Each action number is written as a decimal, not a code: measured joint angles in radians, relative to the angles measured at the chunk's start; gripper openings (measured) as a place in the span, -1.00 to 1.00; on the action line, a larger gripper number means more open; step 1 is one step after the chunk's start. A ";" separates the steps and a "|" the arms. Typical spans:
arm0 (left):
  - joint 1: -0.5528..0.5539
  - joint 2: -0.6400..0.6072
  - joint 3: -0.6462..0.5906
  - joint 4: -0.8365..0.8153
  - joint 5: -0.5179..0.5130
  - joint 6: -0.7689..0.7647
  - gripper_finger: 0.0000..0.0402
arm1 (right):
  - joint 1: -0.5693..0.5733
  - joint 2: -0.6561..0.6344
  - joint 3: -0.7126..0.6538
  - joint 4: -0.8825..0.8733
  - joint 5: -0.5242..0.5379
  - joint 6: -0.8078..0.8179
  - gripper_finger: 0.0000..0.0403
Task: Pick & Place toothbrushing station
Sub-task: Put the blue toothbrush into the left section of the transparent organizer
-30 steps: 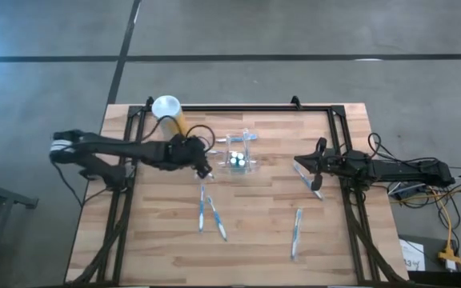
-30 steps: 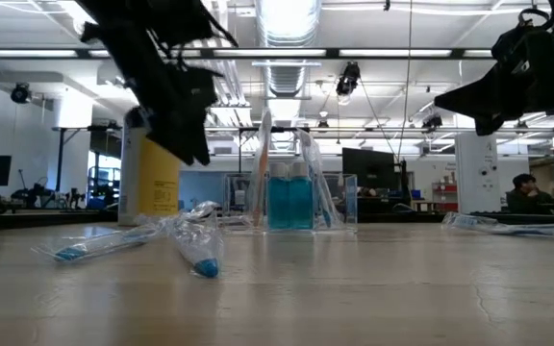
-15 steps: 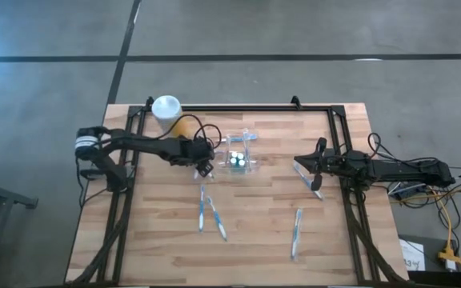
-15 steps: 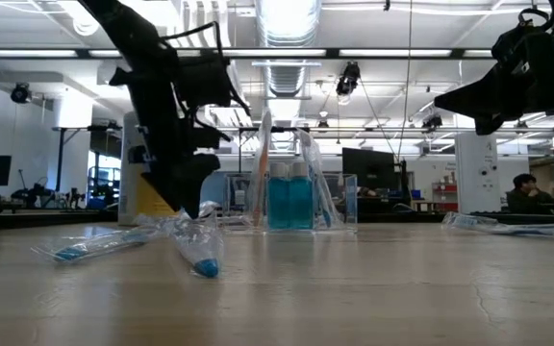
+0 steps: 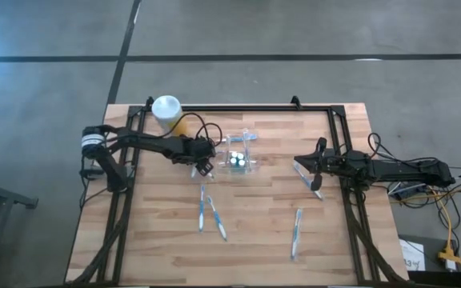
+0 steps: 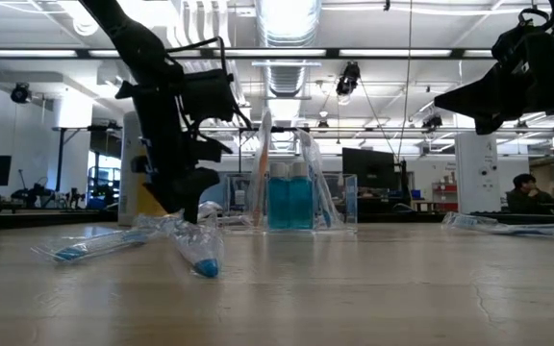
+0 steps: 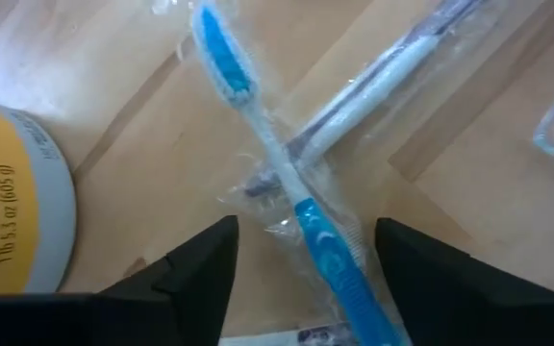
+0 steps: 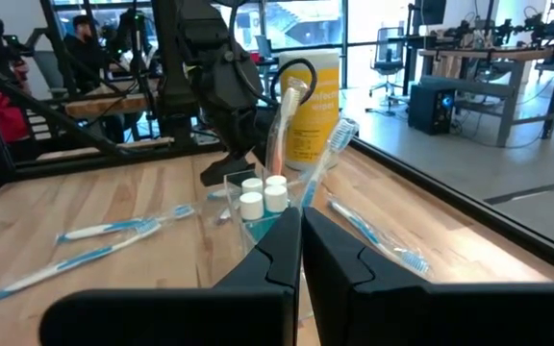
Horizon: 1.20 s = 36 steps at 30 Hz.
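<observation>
Where wooden table [image 5: 254, 232] meets lab | left tool [image 5: 202, 166] apart | right tool [image 5: 318, 154] together

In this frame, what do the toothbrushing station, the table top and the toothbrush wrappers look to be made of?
Toothbrushing station: clear hard plastic, probably acrylic; the bottles inside show through its walls.
Table top: pale wood planks with visible grain and seams, matte.
Toothbrush wrappers: thin crinkled transparent film, glossy, over blue-and-white brushes.

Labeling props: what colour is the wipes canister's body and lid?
Canister: yellow body with dark print, white lid. Lid shows best in the high view, body in the right wrist view.
</observation>
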 joint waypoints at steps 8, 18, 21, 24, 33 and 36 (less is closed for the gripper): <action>0.000 -0.009 -0.002 0.014 0.015 0.005 -0.29 | 0.000 0.000 0.000 0.000 0.002 -0.004 -0.95; -0.001 -0.040 -0.002 0.020 0.013 -0.001 -0.80 | 0.000 0.000 0.000 -0.001 0.002 -0.004 -0.95; -0.003 -0.052 -0.002 0.019 0.011 -0.008 -0.80 | 0.000 0.000 0.000 -0.001 0.002 -0.004 -0.95; -0.007 -0.067 -0.002 0.012 -0.006 -0.017 -0.77 | 0.000 0.000 0.000 -0.003 0.002 -0.004 -0.95; -0.070 -0.175 -0.023 -0.052 -0.176 -0.054 -0.94 | 0.000 0.005 0.001 -0.011 0.002 -0.003 -0.95; -0.105 -0.255 -0.041 -0.067 -0.219 -0.069 -0.91 | 0.000 0.005 0.001 -0.015 0.002 0.000 -0.95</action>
